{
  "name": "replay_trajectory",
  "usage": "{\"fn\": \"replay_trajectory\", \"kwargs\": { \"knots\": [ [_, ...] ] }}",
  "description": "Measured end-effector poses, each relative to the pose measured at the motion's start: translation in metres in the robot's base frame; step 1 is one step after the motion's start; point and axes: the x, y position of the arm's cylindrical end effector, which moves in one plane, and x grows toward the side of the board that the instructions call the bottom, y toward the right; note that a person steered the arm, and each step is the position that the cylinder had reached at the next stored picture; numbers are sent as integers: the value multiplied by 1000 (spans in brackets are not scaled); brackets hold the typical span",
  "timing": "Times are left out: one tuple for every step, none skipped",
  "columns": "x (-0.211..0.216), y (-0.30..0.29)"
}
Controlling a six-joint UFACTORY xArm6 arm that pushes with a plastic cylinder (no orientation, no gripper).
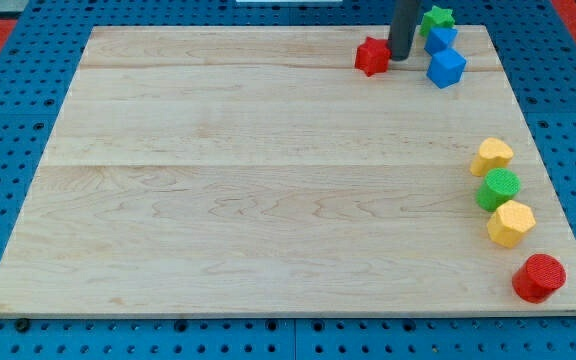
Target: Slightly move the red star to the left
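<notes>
Tip (401, 57) just right of red star (372, 56).

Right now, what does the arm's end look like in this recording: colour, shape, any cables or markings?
Only a straight dark rod shows, coming down from the view's top; it looks plain, near black and round. I can see no cables or markings. My tip sits just right of the red star. The rest of the arm is out of view.

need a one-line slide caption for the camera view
My tip sits just right of the red star near the board's top edge, blue blocks and a green star beyond.
</notes>
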Motion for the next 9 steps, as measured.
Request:
{"fn": "replay_trajectory", "kwargs": {
  "knots": [
    [-16,-2],
    [14,15],
    [31,21],
    [31,0],
    [31,0],
    [28,0],
    [26,-1],
    [26,-13],
    [24,-24]
  ]
}}
